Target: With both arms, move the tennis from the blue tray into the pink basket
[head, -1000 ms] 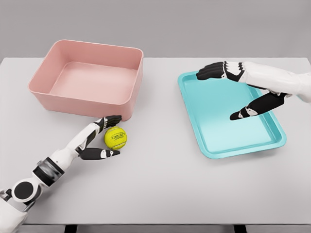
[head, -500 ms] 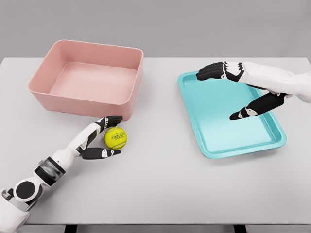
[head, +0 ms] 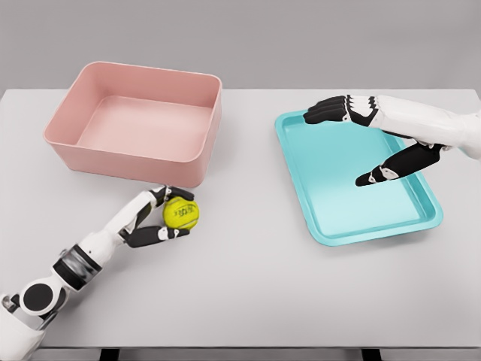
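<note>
In the head view, a yellow-green tennis ball (head: 181, 213) is seen on the grey counter (head: 248, 293), just in front of the near wall of the pink basket (head: 136, 123) and well apart from the blue tray (head: 356, 177). The ball is gripped by the left robot hand (head: 164, 216), whose dark fingers (head: 171, 193) are curled over the top of the ball while the thumb is pressed beneath it at about 7 o'clock. The left arm is seen reaching in from the lower left corner. The basket is placed at about 10 o'clock on the counter, the tray at about 3 o'clock. The right robot hand (head: 359, 143) is held above the tray with its fingers spread and extended toward 9 o'clock, the thumb set apart below them, and nothing is held in it.
</note>
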`<state>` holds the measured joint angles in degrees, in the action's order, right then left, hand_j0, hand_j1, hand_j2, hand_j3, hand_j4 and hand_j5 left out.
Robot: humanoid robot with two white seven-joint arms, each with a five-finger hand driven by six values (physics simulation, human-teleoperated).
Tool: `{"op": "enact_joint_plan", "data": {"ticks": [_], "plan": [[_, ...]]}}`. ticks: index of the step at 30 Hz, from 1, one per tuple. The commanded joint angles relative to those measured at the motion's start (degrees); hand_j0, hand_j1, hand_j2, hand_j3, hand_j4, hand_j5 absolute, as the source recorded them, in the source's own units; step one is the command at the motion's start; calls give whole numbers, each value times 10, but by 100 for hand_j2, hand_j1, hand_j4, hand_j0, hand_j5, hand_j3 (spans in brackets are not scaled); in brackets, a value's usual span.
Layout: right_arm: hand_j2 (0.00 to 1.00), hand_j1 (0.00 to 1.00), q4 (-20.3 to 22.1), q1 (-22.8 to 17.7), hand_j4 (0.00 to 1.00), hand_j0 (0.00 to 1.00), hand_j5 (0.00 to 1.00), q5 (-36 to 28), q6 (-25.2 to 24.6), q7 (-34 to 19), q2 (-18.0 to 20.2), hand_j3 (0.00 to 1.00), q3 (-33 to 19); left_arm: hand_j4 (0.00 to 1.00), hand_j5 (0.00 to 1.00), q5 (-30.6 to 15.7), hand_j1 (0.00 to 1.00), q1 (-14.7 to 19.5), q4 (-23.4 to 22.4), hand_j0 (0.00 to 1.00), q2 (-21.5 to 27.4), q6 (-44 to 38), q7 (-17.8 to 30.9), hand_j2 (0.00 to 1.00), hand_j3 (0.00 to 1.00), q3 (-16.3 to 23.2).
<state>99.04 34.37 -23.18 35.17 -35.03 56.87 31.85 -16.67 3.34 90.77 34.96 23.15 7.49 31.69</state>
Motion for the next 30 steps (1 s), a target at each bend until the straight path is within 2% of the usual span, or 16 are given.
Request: {"op": "enact_joint_plan", "data": {"ticks": [1, 13, 18, 30], "plan": [[100, 100, 0, 0, 100, 100, 100, -5, -2, 0, 1, 100, 0, 54, 54, 1, 54, 0, 32, 54, 4, 4, 0, 54, 54, 0], [100, 100, 0, 0, 100, 100, 100, -5, -2, 0, 0, 100, 0, 55, 55, 2, 55, -1, 102, 55, 18, 73, 6, 55, 55, 1], [100, 100, 0, 0, 100, 100, 100, -5, -2, 0, 0, 100, 0, 55, 55, 2, 55, 11, 103, 55, 17, 114, 5, 55, 55, -4], [100, 100, 10, 6, 100, 100, 100, -6, -2, 0, 1, 100, -6, 55, 55, 1, 55, 62, 101, 55, 14, 110, 5, 55, 55, -22]]}}
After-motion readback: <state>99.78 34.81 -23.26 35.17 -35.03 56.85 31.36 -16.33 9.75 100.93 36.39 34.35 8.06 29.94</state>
